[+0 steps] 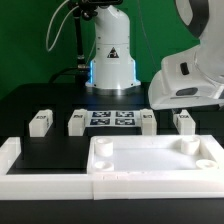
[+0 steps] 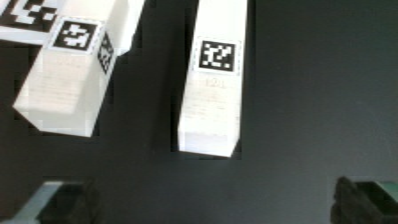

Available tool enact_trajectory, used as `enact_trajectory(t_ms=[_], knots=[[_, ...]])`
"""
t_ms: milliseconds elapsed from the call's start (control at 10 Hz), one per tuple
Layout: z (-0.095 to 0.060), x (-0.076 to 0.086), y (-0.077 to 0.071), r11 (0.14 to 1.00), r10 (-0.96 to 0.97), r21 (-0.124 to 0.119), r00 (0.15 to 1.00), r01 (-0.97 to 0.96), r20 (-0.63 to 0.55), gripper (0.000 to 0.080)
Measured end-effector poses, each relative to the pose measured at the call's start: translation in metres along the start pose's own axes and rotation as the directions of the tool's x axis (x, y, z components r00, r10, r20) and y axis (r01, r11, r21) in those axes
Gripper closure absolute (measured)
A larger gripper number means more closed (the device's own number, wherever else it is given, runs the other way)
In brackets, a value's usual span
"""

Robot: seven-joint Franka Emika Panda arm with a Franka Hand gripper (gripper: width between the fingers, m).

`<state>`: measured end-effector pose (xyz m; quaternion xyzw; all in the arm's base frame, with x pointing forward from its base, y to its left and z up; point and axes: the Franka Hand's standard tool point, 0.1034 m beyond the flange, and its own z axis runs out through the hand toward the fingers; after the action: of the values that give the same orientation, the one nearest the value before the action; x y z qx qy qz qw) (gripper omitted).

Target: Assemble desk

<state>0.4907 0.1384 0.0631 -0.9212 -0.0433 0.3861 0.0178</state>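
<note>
Your gripper [image 2: 214,204] is spread wide with nothing between its fingers [image 2: 64,200], and the wrist view looks down past them at two tagged leg blocks [image 2: 214,90] lying apart on the black table [image 2: 302,100]. In the exterior view you see the desk panel [image 1: 150,178] lying flat at the table's front, corner sockets up, with four leg blocks in a row behind it, two on each side of the marker board [image 1: 112,119]

Four leg blocks [image 1: 39,121] stand in a row behind the panel [image 1: 150,165] on my tabletop [image 1: 50,150]. The marker board [image 1: 112,119] lies between the middle two.
</note>
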Motion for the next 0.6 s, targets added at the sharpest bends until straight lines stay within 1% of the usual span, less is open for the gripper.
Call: enact_trajectory(t_ms=[100, 300, 400, 600], knots=[[0.002, 0.0, 0.0, 1.0, 0.005, 0.0, 1.0, -0.005, 0.005, 0.0151], [0.025, 0.0, 0.0, 0.999, 0.05, -0.006, 0.996, -0.05, 0.069, 0.0151], [0.031, 0.0, -0.002, 0.999, 0.051, 0.003, 0.995, -0.051, 0.081, 0.0151], [0.029, 0.001, -0.002, 0.999, 0.047, 0.004, 0.996, -0.047, 0.074, 0.0151]])
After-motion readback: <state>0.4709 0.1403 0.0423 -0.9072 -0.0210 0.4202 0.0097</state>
